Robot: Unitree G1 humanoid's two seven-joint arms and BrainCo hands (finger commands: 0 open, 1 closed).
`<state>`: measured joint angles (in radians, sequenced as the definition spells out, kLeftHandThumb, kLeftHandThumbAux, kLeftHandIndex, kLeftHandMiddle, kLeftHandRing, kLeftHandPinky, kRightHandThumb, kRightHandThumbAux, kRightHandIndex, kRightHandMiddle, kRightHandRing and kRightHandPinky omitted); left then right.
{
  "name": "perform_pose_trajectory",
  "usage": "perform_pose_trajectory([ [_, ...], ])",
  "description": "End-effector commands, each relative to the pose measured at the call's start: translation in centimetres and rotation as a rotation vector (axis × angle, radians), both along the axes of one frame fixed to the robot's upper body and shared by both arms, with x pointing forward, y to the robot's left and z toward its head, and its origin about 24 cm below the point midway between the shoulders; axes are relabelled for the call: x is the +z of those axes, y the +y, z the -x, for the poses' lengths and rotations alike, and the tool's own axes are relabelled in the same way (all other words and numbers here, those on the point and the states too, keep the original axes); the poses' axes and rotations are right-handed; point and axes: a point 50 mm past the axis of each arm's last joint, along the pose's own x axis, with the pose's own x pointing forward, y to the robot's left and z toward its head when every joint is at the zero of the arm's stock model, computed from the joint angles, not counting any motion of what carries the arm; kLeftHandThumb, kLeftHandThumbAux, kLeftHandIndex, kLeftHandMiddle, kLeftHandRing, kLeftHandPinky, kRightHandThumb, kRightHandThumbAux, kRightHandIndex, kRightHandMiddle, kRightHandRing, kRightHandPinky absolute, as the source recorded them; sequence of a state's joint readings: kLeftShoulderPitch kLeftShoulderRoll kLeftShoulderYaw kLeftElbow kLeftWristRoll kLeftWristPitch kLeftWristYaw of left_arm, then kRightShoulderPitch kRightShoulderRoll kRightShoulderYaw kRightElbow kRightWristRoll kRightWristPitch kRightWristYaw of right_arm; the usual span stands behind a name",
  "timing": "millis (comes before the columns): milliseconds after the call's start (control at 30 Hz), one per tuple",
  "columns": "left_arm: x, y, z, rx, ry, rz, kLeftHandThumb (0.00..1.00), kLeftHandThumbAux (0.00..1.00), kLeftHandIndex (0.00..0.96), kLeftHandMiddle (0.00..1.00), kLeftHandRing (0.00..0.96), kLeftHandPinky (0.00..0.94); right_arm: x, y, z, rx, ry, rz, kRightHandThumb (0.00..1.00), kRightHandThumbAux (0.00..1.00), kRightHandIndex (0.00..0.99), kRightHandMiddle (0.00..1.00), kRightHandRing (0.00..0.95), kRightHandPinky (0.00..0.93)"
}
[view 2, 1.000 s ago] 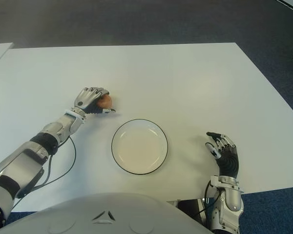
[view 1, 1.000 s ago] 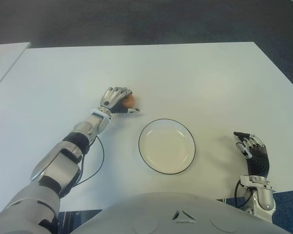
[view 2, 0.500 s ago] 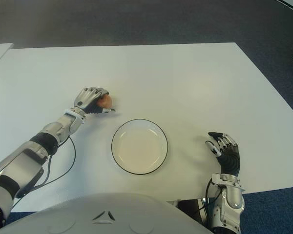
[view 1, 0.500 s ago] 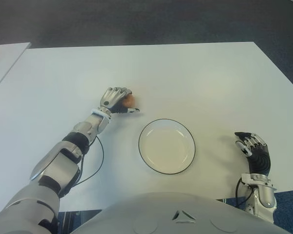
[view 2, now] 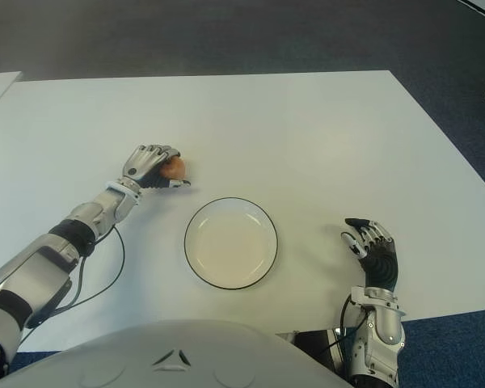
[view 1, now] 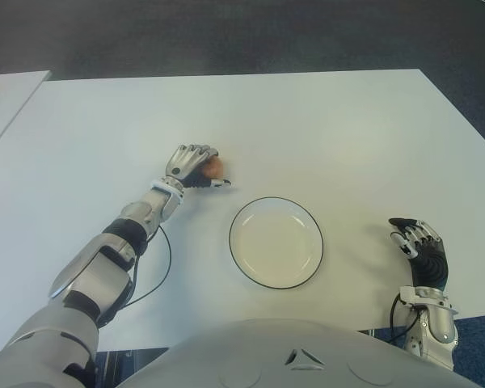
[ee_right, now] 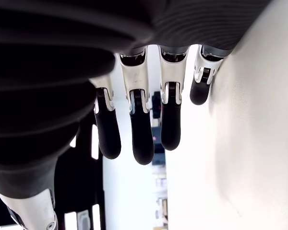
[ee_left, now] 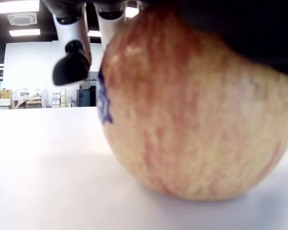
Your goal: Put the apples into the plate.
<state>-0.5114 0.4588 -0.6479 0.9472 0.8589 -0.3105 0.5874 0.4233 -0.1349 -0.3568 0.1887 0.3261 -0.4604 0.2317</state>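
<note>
Little has changed over the past second: the left robot hand (view 1: 192, 163) stays cupped over the apple (view 1: 214, 166), which still sits on the white table (view 1: 323, 129), left of the empty plate (view 1: 276, 242) toward the table's middle. No lift has begun, so the transfer remains ahead. The left arm reaches forward, fingers curled over the fruit. The right robot hand (view 1: 420, 250), fingers relaxed and holding nothing, shows near the table's near right corner, having barely moved.

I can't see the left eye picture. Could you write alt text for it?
The robot's left hand is curled over an apple that sits on a white table, beyond and left of an empty white plate. Its right hand shows right of the plate, fingers relaxed, holding nothing.
</note>
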Motion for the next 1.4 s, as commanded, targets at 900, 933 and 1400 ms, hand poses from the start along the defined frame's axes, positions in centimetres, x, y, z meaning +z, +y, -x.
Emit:
perform_pose_trajectory([
  [900, 11.7, -0.1, 1.0, -0.114, -0.155, 0.123, 0.742, 0.695, 0.443, 0.835, 0.818, 0.723, -3.6, 1.8, 0.9, 0.031, 0.152, -0.092, 0.267, 0.681, 0.401, 0.378, 0.257, 0.080],
  [933, 11.7, -0.3, 1.1, -0.113, -0.155, 0.124, 0.742, 0.695, 0.443, 0.835, 0.818, 0.720, -3.7, 1.9, 0.9, 0.033, 0.153, -0.090, 0.267, 0.681, 0.400, 0.377, 0.256, 0.080],
  [1400, 11.7, -1.5, 2.3, -0.149, -0.084, 0.109, 0.743, 0.695, 0.444, 0.852, 0.806, 0.557, -3.6, 2.4, 1.0, 0.045, 0.170, -0.063, 0.225, 0.636, 0.440, 0.370, 0.225, 0.076],
])
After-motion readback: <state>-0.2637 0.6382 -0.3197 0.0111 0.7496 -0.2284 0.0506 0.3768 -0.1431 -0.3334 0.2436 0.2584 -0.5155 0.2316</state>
